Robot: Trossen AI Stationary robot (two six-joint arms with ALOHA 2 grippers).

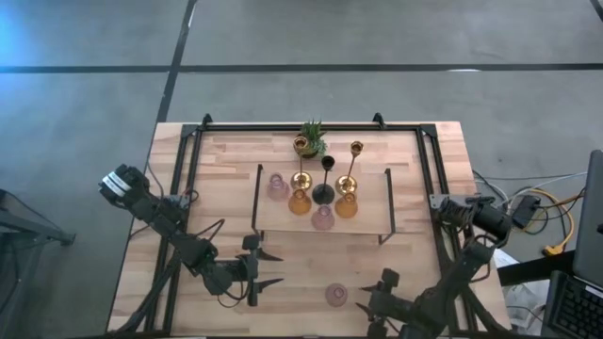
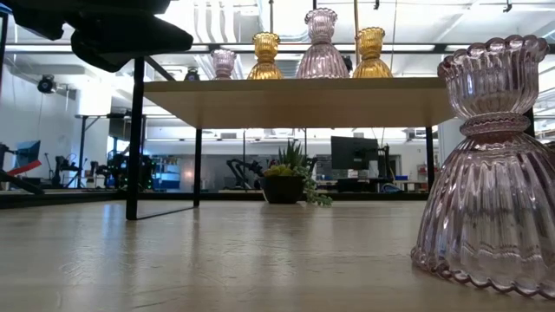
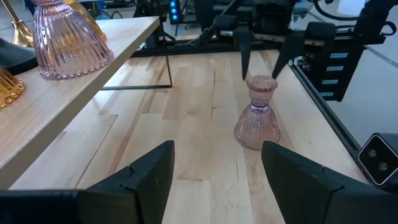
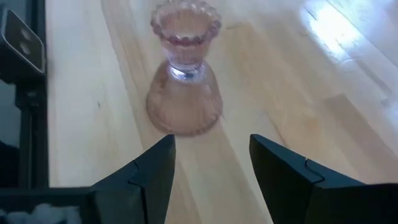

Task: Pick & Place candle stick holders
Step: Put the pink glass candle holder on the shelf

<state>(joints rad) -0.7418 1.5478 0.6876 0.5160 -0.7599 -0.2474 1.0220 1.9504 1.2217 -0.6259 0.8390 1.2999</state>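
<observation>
A pink glass holder [image 1: 336, 294] stands alone on the bare wooden table [image 1: 226, 169], close to the front edge and between the two arms. It is upright: its long axis runs vertical, the wide ribbed bell foot flat on the wood, the narrow waist above it, and the beaded cup opening straight up. In the low view it [image 2: 491, 165] fills the right side of the picture, foot down and cup on top.

The right gripper [image 4: 211, 162] sits just beside this holder on the right, near the table's front edge, pointing toward it. Its two dark fingers [image 4: 152, 171] stand apart, with the holder [image 4: 185, 78] ahead of the tips and clear of both; nothing is between them. From the left wrist camera, the same fingers [image 3: 244, 53] hang down on either side of the holder's cup [image 3: 258, 112], just behind it, not touching the glass.

The left gripper [image 1: 267, 268] waits to the left of the holder and somewhat farther back, well apart from it, its fingers spread wide and empty, aimed across the table toward the holder.

The other holders stand on a low raised wooden shelf [image 1: 372, 221] at the table's middle: two slim tall gold ones [image 1: 301, 174] [image 1: 353, 165], a slim tall black one [image 1: 325, 184], two squat amber ones [image 1: 300, 201] [image 1: 346, 205] and two squat pink ones [image 1: 277, 185] [image 1: 323, 217]. All are upright, cups up. A small potted green plant [image 1: 309, 139] sits behind the shelf.
</observation>
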